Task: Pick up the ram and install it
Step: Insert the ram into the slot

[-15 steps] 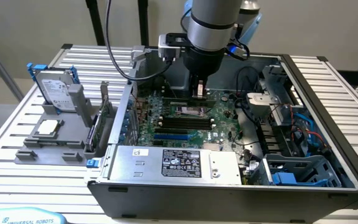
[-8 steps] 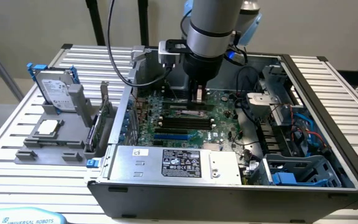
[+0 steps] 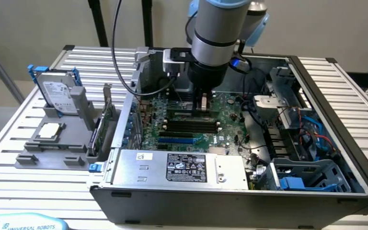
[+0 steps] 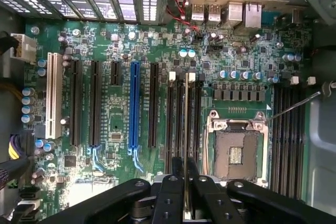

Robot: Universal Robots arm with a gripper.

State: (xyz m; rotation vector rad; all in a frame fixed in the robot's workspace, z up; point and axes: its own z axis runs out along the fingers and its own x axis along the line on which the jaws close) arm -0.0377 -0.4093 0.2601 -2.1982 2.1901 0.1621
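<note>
Slatted table [image 3: 17, 158] under computer case [image 3: 235, 201]

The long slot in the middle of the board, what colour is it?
Blue. The slot stands out among black slots on the green motherboard, best seen in the wrist view.

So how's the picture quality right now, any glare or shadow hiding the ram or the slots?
Wrist view: even light, slots readable, the ram seen edge-on as a thin strip between the gripper fingers; bright grille along the case wall, a patch of glare on the board at the lower left. Exterior view: the arm shades the motherboard beneath it; soft glare on the power supply cover.
</note>
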